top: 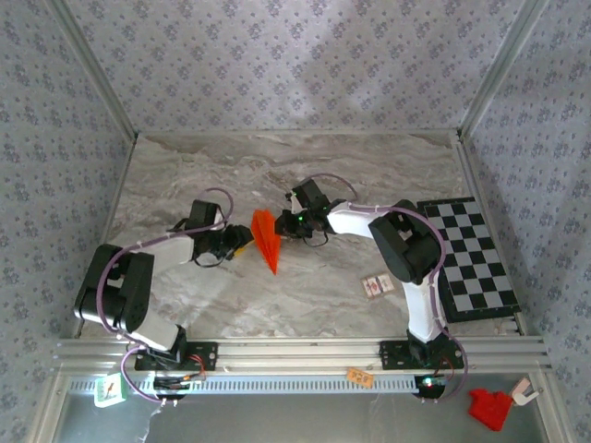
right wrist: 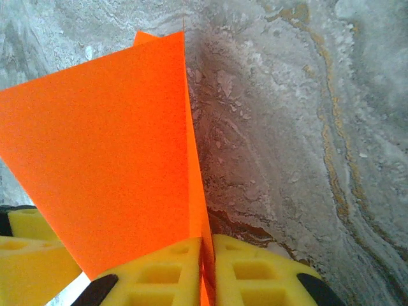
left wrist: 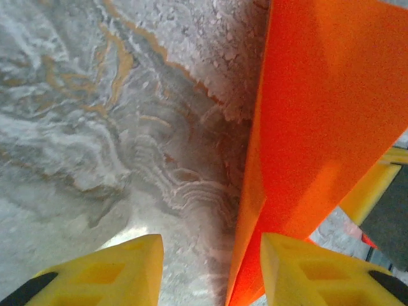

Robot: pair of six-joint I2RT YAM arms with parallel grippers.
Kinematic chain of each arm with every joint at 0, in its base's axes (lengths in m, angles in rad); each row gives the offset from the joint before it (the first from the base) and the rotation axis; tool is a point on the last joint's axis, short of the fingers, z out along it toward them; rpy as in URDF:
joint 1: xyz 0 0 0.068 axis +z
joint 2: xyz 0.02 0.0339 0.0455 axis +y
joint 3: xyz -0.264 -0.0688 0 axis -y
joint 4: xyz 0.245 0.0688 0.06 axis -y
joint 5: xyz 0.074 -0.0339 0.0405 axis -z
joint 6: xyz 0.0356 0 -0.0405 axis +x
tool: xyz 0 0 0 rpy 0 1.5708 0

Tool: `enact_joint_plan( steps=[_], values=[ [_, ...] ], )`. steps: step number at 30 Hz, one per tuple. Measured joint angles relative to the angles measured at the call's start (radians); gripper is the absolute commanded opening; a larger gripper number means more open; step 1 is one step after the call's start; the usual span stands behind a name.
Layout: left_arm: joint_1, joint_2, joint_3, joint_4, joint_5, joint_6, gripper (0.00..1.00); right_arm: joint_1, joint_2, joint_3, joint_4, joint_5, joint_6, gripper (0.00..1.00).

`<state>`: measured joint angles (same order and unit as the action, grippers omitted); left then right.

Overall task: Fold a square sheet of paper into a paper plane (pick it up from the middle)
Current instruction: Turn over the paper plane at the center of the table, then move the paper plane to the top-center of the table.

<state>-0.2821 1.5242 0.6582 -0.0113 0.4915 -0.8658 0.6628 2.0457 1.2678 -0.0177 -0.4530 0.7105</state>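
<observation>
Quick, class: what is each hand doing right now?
Left hand: open.
Right hand: closed on the orange paper.

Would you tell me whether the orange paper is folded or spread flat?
Folded: the orange paper is a narrow pointed shape, its layers pinched in the right gripper.

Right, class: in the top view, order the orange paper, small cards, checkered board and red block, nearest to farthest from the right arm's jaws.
1. orange paper, gripped in them, mid-table.
2. small cards, to the right, towards the bases.
3. checkered board, at the right edge.
4. red block, bottom right, past the rail.
</observation>
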Motion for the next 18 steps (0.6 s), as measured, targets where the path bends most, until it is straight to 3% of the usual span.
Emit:
enact_joint_plan(
  steps=[6, 18],
  values=[
    [-0.001, 0.052, 0.036, 0.040, 0.021, 0.000, 0.32, -0.001, 0.000, 0.000, 0.000, -0.005, 0.000, 0.13],
    [-0.001, 0.104, 0.084, 0.045, 0.040, 0.014, 0.00, -0.007, 0.000, -0.002, 0.003, -0.008, 0.005, 0.10]
  ],
)
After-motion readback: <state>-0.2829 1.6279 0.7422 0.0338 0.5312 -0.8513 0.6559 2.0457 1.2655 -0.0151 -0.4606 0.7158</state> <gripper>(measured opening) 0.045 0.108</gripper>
